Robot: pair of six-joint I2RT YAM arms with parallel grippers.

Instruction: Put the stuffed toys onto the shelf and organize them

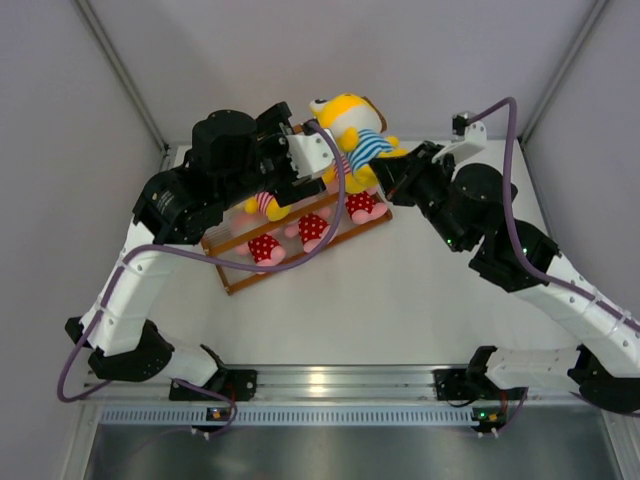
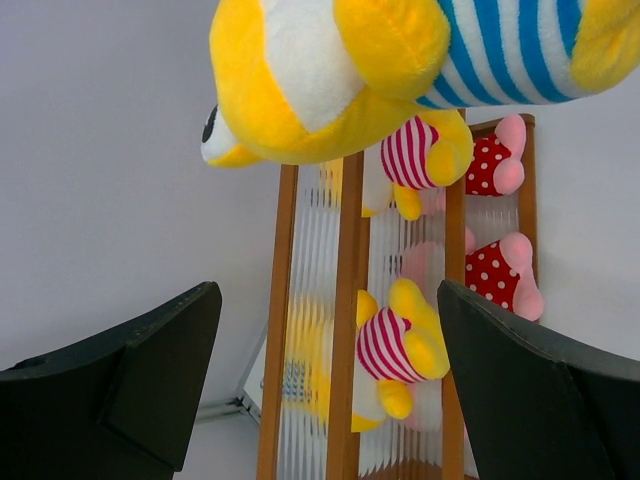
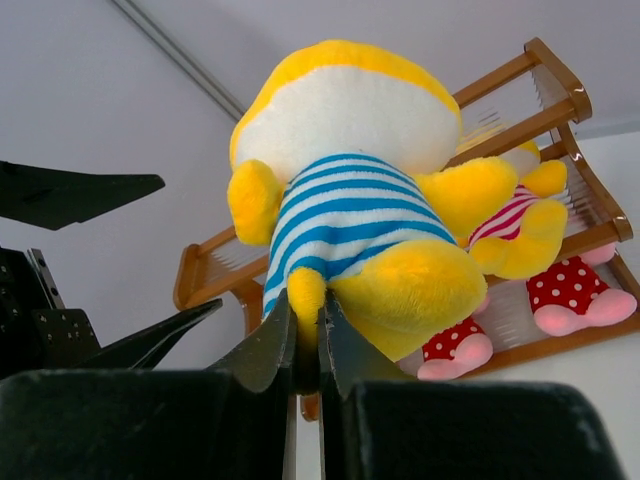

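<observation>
My right gripper (image 1: 388,176) is shut on a small limb of a yellow stuffed toy in a blue-white striped shirt (image 1: 356,128) and holds it in the air over the far end of the shelf (image 1: 236,283). In the right wrist view the toy (image 3: 350,190) hangs just above the closed gripper (image 3: 305,320). My left gripper (image 1: 312,168) is open and empty above the shelf; in its own view the gripper (image 2: 330,385) frames a yellow toy in a pink-white shirt (image 2: 395,350). Pink toys in red dotted outfits (image 1: 265,247) sit on the lower tiers.
The shelf's wooden bars (image 2: 347,300) and wire rungs also show in the right wrist view (image 3: 215,260). Purple cables (image 1: 300,262) loop over the shelf's front edge. Grey walls close in the back and sides. A metal rail (image 1: 330,380) runs along the near edge.
</observation>
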